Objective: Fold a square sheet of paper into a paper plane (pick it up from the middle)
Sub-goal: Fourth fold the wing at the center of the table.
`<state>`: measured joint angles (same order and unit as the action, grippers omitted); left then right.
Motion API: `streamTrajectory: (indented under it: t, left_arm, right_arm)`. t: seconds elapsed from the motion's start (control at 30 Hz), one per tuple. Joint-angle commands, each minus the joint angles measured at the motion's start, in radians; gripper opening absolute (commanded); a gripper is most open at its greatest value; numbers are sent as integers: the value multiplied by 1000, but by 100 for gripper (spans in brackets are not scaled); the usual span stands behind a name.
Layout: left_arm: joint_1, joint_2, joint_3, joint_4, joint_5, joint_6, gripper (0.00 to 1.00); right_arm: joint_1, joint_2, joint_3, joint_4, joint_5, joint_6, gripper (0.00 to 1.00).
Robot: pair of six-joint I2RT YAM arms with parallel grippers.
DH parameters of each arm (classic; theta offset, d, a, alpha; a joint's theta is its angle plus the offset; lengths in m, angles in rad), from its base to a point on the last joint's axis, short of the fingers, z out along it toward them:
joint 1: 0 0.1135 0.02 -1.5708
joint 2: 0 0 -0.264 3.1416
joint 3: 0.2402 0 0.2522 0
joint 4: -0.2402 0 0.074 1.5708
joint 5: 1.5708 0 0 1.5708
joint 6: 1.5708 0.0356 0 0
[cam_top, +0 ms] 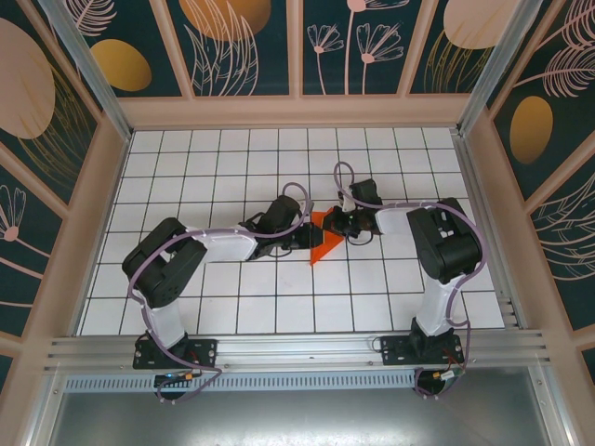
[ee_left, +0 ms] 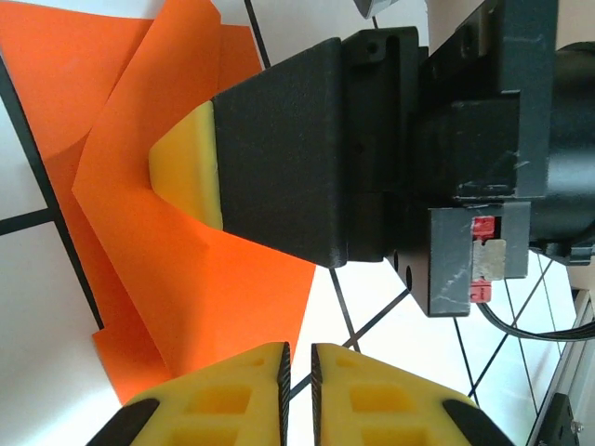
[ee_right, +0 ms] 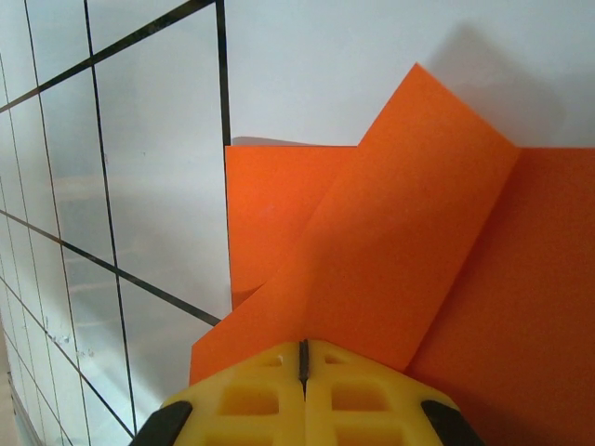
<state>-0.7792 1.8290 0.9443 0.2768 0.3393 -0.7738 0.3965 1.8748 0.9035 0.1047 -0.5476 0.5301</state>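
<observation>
Mid-fold: my right gripper [ee_right: 303, 353], pads together, pins the part-folded square sheet of paper [ee_right: 400, 260] just ahead of it. My left gripper [ee_left: 299, 370], barely parted and empty, sits alongside. Next, I'd judge, the raised flap needs pressing flat.

From above, much of the paper [cam_top: 322, 247] is covered by the left gripper [cam_top: 303, 234] and right gripper [cam_top: 342, 226], and its folds are too small to be told. In the wrist views, the paper is cut off by the edges, and any grip on it is hidden.
</observation>
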Motion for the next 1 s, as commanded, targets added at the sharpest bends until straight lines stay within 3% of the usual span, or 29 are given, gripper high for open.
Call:
streamTrajectory:
  t: [0.0,0.3,0.6,0.97]
  left_arm:
    - [-7,-2,11,-8,0,-40,18]
    - [-31,52,22,-18,59,-54,18]
    - [-44,74,1,-81,4,-60,18]
    - [-49,82,-45,-45,-6,-90,18]
  right_arm:
    - [5,56,-17,-88,89,-19,0]
    - [4,60,-14,-100,93,-16,0]
    - [4,63,-8,-120,103,-21,0]
    - [5,68,-13,-128,104,-22,0]
